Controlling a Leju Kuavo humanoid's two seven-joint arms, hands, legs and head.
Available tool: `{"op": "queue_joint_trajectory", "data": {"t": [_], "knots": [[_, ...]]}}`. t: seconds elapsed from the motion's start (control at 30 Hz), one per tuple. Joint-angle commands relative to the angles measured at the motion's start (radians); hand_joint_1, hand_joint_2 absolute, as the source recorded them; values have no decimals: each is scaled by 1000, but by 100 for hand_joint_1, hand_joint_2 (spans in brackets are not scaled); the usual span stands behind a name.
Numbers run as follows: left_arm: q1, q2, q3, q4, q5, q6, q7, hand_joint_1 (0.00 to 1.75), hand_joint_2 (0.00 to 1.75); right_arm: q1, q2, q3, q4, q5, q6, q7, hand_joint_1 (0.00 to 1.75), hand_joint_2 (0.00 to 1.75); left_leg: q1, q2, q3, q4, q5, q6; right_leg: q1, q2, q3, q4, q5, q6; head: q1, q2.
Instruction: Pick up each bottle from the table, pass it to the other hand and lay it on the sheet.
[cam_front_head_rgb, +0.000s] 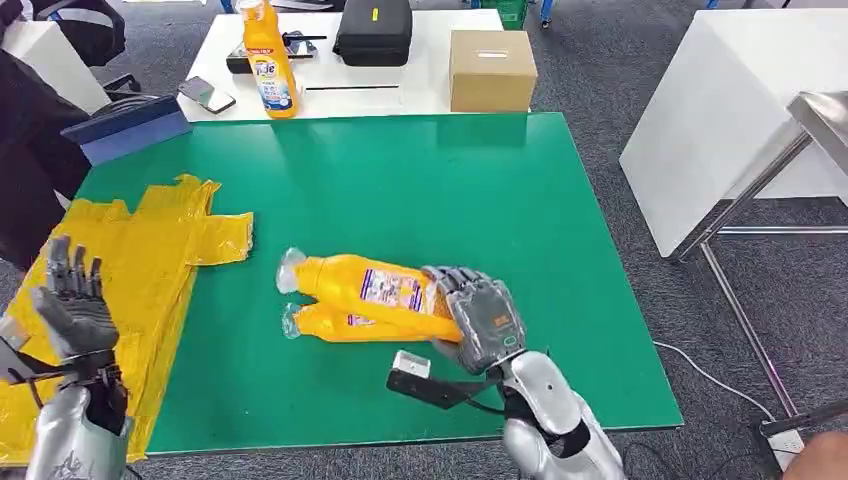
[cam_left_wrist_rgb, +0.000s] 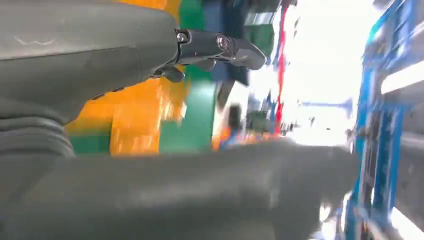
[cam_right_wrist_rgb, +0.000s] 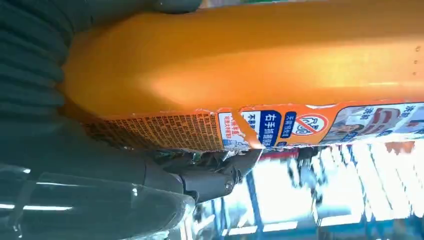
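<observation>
**Right grasp on upper bottle**

My right robot hand (cam_front_head_rgb: 482, 318) clamps the upper orange detergent bottle (cam_front_head_rgb: 365, 287), counter (cam_front_head_rgb: 420, 190) centre. Left robot hand (cam_front_head_rgb: 72, 305) apart, empty, at 9 o'clock over yellow sheet (cam_front_head_rgb: 150, 255). Risk: base-end grip; bottle may tip, nudging lower bottle (cam_front_head_rgb: 345, 323).

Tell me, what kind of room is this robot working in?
Probably a lab or workshop, not a home. A green-topped work table stands on grey carpet, beside a white table holding a black equipment case and a cardboard box, with a metal frame nearby.
</observation>
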Motion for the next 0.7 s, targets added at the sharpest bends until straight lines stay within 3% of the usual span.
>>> {"op": "queue_joint_trajectory", "data": {"t": [0.03, 0.33, 0.7], "knots": [[-15, -64, -169, -30, 61, 9, 65, 0, 175, -115, 57, -73, 32, -6, -54, -19, 173, 175, -1, -2, -1, 1, 0, -1, 0, -3, 0, 1, -1, -1, 0, 0], [-27, -126, -340, -40, 156, -63, 147, 0, 175, -264, 114, -29, 181, -76, -75, -20, 173, 175, -1, -1, -3, 1, 0, -1, 0, -1, -2, 1, 0, -1, 0, 0], [-106, -132, -449, 14, 261, -63, 176, 0, 175, -520, 285, 106, 766, -156, -186, -26, 173, 175, 0, 4, 0, 0, 0, -2, 0, 3, -1, 2, 1, -1, 0, 0]]}}
